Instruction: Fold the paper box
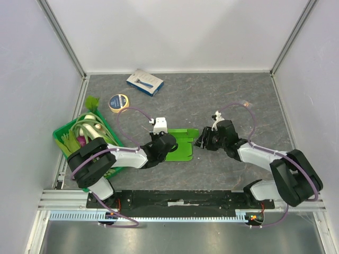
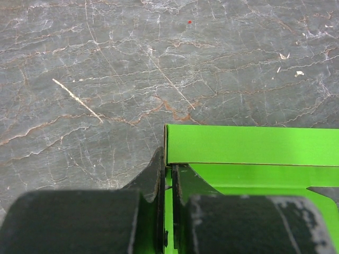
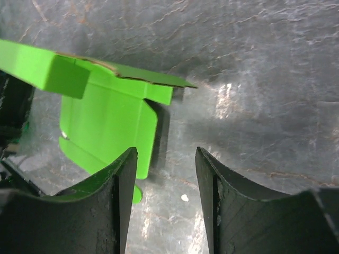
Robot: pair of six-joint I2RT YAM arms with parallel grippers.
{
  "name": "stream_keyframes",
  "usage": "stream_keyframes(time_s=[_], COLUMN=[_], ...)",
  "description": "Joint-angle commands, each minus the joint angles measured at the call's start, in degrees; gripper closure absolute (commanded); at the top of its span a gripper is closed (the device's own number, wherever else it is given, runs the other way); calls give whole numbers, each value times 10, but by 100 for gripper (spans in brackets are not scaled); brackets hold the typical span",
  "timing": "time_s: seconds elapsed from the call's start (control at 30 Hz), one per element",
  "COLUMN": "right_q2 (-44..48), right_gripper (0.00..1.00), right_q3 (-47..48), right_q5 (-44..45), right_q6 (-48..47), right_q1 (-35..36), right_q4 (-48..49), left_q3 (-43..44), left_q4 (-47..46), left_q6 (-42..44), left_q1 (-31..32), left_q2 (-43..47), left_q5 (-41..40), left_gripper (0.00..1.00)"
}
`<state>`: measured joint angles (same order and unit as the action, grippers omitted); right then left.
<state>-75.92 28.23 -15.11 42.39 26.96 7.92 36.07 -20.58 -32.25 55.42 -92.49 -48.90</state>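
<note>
Nothing readable here, honestly. The blue-and-white carton (image 1: 144,82) at the back of the tabletop (image 1: 228,100) has some print and the roll of tape (image 1: 118,102) has a dark label, but both are too small to make out. The paper box (image 1: 183,148) itself is plain bright lime-green card, matte, no printing at all.

It's partly folded. One long wall stands up with a crisp crease along it, and the right wrist view shows a rounded flap hanging down plus a little folded tab at one end. The brownish raw card edge shows along the top.

The box sits around the middle of the tabletop, right of the green crate (image 1: 63,138) of vegetables. The left end effector (image 2: 168,174) is pinched tight on the box's thin upright edge at its left end. The right end effector (image 3: 166,159) is just off the box's right side, fingers apart, nothing between them, not touching the card.
</note>
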Motion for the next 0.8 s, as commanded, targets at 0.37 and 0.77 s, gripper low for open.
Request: stream_keyframes(time_s=[0.37, 0.77], right_q2=[-119, -172], right_gripper=[56, 82], right_q3=[38, 84], right_q5=[90, 126], right_q6=[66, 35], right_q1=[26, 68], right_q4=[150, 147], left_q3=[12, 8], left_q4=[3, -28], left_q6=[-50, -19], left_q1=[3, 8], left_q2=[13, 5], left_q5=[-13, -21], left_gripper=[98, 98])
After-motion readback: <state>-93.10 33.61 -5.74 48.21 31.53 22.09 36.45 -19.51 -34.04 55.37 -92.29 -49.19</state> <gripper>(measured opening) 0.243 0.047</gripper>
